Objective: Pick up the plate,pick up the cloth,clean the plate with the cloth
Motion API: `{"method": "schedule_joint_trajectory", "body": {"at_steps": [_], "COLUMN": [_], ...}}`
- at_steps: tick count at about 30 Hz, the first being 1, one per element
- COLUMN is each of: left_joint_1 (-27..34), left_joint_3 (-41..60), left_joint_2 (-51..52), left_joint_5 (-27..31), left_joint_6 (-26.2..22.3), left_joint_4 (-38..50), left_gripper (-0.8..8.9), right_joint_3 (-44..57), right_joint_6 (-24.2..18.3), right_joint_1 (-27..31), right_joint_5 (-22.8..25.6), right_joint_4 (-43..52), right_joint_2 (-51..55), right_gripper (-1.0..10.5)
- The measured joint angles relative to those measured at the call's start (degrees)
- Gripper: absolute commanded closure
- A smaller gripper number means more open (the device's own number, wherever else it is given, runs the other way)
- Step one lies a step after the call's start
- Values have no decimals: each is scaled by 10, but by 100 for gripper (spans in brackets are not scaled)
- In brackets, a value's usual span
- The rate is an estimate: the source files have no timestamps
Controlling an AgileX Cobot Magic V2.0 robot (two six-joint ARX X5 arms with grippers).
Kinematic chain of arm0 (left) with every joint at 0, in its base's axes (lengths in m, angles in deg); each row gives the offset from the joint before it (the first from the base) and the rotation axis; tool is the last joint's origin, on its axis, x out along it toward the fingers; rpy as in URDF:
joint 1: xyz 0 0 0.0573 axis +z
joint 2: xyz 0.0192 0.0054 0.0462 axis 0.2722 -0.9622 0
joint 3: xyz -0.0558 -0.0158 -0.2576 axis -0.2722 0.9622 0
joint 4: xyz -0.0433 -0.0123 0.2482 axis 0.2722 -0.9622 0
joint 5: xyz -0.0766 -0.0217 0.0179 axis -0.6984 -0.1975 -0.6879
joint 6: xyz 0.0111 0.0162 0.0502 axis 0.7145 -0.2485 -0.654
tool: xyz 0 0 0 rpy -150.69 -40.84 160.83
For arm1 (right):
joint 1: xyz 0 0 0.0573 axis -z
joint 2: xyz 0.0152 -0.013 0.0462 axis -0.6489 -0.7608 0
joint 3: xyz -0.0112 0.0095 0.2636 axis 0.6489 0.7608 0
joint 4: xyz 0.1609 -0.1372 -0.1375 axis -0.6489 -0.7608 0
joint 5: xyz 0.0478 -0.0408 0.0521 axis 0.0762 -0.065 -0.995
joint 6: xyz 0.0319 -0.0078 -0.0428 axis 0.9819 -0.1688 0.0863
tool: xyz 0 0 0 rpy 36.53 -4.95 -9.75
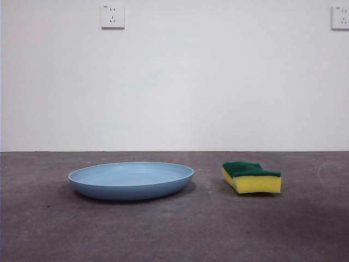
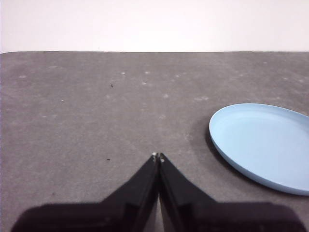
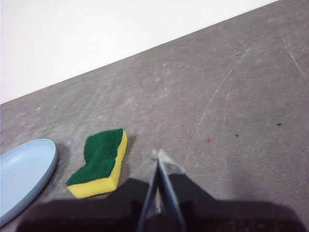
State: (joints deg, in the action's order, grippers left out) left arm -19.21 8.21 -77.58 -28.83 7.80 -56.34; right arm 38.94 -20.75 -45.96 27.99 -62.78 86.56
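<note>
Plate (image 1: pixel 131 180) flat on table (image 1: pixel 174 234), sponge (image 1: pixel 251 177) just beside it. L gripper (image 2: pixel 158 155) and R gripper (image 3: pixel 157 154) both clenched, empty. Risk: low rim gives poor purchase; plate may slide.

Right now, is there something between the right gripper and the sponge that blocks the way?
No. Only bare table lies between the right gripper, jaws shut, and the sponge. The plate sits beside the sponge, apart from it.
</note>
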Motion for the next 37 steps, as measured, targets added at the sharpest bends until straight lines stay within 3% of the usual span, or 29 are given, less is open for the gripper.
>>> {"method": "schedule_joint_trajectory", "body": {"at_steps": [9, 13, 18, 25, 31, 32, 33, 34, 35, 37], "left_joint_1": [0, 0, 0, 0, 0, 0, 0, 0, 0, 0], "left_joint_3": [-73, -136, -233, -377, -435, -436, -436, -436, -436, -436], "left_joint_2": [-49, -126, -249, -432, -529, -540, -556, -574, -592, -627], "left_joint_5": [0, 0, -14, -96, -123, -123, -123, -123, -123, -134], "left_joint_6": [43, 56, 60, 60, 59, 59, 59, 59, 59, 59], "left_joint_4": [-31, -50, -98, -162, -160, -155, -155, -158, -163, -163], "left_gripper": [820, 820, 820, 817, 814, 814, 812, 783, 667, 402], "right_joint_3": [-102, -172, -263, -401, -490, -498, -503, -504, -504, -504], "right_joint_6": [18, 19, 8, -63, -134, -139, -144, -147, -149, -151], "right_joint_1": [0, 0, 0, 0, 0, 0, 0, 0, 0, 0], "right_joint_5": [0, -10, -60, -108, -109, -109, -109, -109, -109, -109], "right_joint_4": [-47, -68, -87, -183, -282, -292, -295, -297, -301, -303], "right_joint_2": [-97, -181, -290, -450, -567, -584, -604, -619, -629, -635], "right_gripper": [958, 958, 958, 948, 942, 925, 839, 696, 578, 529]}}
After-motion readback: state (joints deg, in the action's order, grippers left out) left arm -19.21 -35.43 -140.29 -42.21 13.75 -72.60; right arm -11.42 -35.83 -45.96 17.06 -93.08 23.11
